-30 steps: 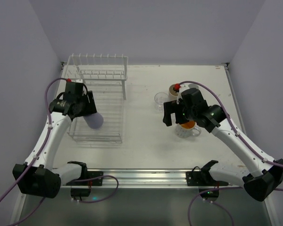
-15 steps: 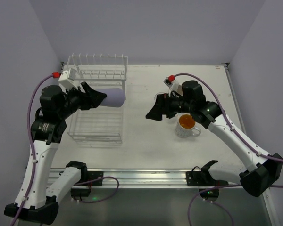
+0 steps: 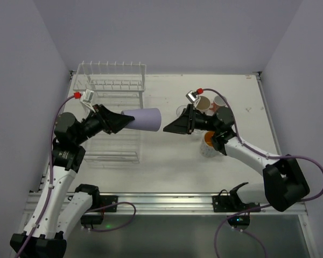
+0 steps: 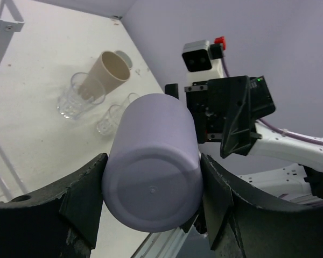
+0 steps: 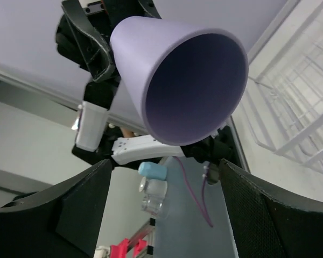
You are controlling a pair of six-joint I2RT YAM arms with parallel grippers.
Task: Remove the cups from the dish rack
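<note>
My left gripper (image 3: pixel 127 121) is shut on the base end of the lavender cup (image 3: pixel 144 118) and holds it on its side in the air, over the right edge of the white wire dish rack (image 3: pixel 111 85), mouth pointing right. In the left wrist view the cup's base (image 4: pixel 152 192) fills the space between the fingers. My right gripper (image 3: pixel 173 128) is open and empty, facing the cup's mouth (image 5: pixel 196 88) with a small gap between. A tan tumbler (image 3: pixel 203 103), a clear glass (image 3: pixel 181 112) and the white mug with orange inside (image 3: pixel 210 145) stand on the table at the right.
The rack's lower basket (image 3: pixel 112 151) lies left of centre, below the left arm. In the left wrist view the tan tumbler (image 4: pixel 111 70) stands behind a clear glass (image 4: pixel 75 100), with a smaller glass (image 4: pixel 110 122) beside it. The right forearm passes over the white mug.
The left arm lifted the lavender cup out of the rack, turned it sideways and carried it right. The right gripper swung left from above the white mug to face the cup's mouth.
</note>
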